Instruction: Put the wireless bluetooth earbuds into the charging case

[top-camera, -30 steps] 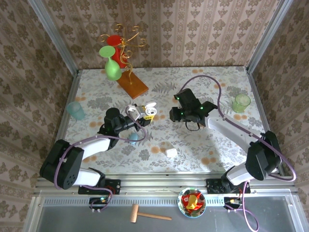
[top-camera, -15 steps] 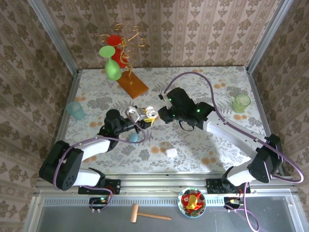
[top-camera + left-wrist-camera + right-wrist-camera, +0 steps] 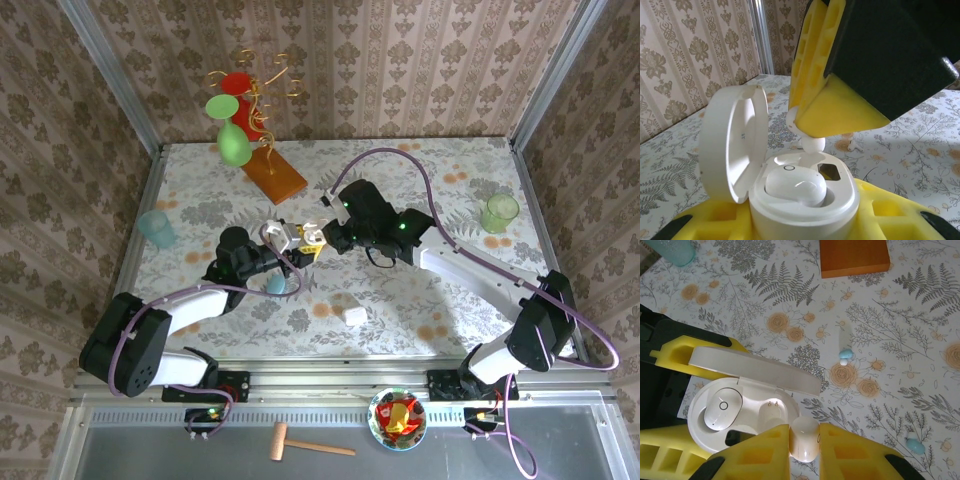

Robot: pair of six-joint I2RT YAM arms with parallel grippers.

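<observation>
While the right gripper (image 3: 320, 238) pinches one white earbud (image 3: 805, 445) between its yellow foam pads (image 3: 762, 452), that earbud hangs just over the near rim of the charging case (image 3: 805, 207), beside the empty well (image 3: 772, 414). From the left wrist its rounded tip sits directly above the case top, and whether it touches the plastic cannot be told. The pads are closed to the width of the earbud, gripping it on both sides. The left gripper (image 3: 288, 240) is clamped on the case from below, its own yellow pads (image 3: 890, 215) pressed against the round base and holding it off the table (image 3: 920, 340). The case is a glossy white puck with a hinged round lid (image 3: 735, 145) standing open and upright on one side. A second white earbud (image 3: 795, 187), smooth and pebble-shaped with a small ring mark, lies seated in the other well. The empty well is a shallow oval hollow with small metal contacts at its far end. Two pale blue earbuds (image 3: 845, 356) (image 3: 915, 445) lie well apart on the floral cloth, away from both grippers. An orange wooden block (image 3: 855, 257) rests at the far edge, and a teal cup (image 3: 670, 249) stands at the far corner.
</observation>
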